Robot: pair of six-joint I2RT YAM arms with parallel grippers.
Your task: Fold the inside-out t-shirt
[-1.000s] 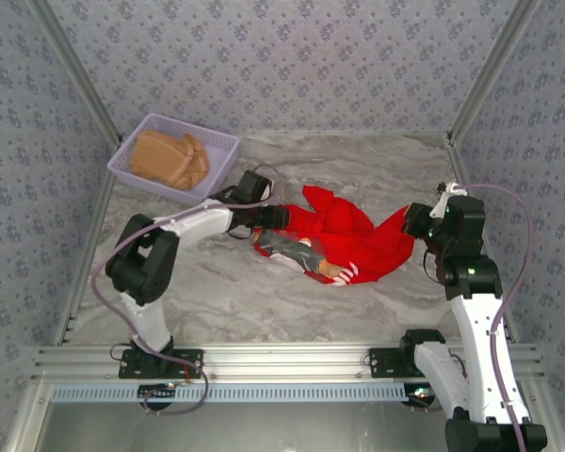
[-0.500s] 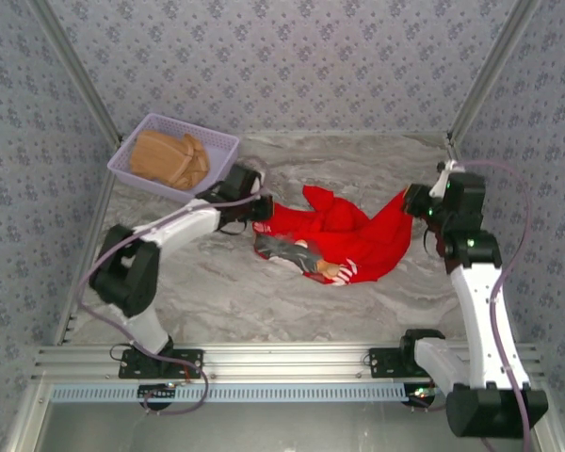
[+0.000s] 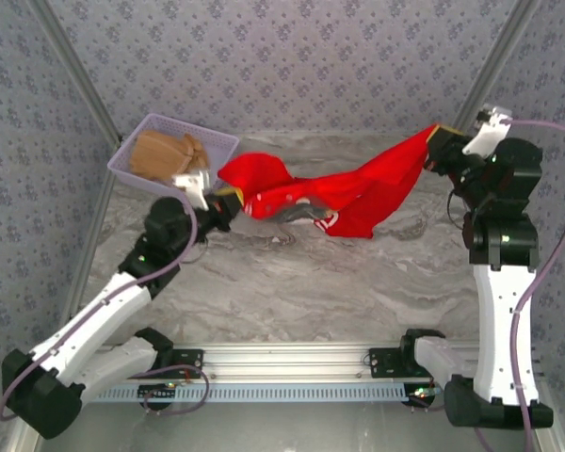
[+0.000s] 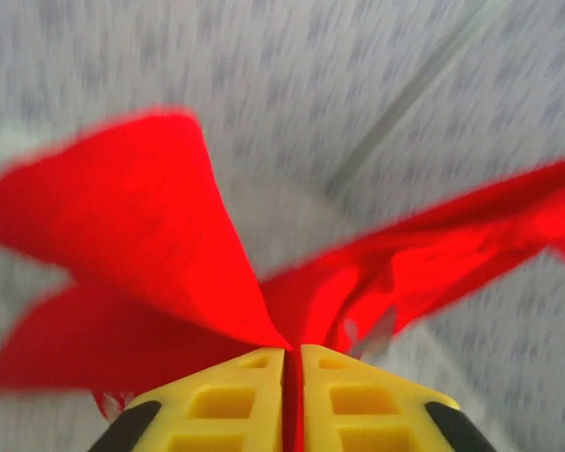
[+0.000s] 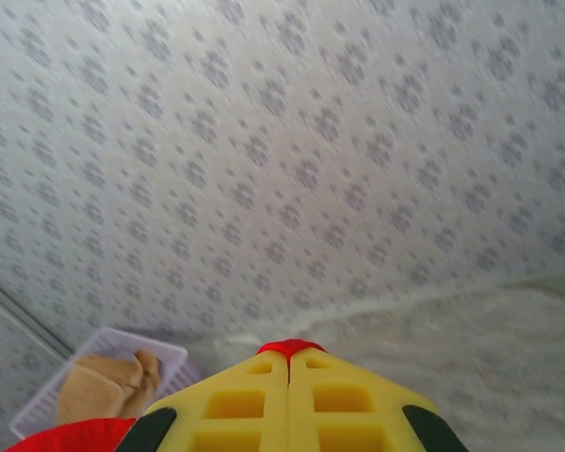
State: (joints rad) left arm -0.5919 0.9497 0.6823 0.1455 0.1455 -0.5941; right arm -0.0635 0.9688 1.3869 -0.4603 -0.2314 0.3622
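Left gripper [image 4: 292, 353] is seen pressed together on a fold of the red t-shirt [image 3: 353, 198]; right gripper [image 5: 290, 356] is likewise pinched on the opposite edge. The shirt is held stretched between them above the marbled table [image 3: 311, 282], sagging mid-span. Farther back, a lavender basket [image 3: 221, 143] containing a tan garment [image 3: 165, 158] is noted.

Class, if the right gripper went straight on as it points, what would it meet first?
Probably the patterned wall, past the shirt pinched in the right gripper; depth is unclear.
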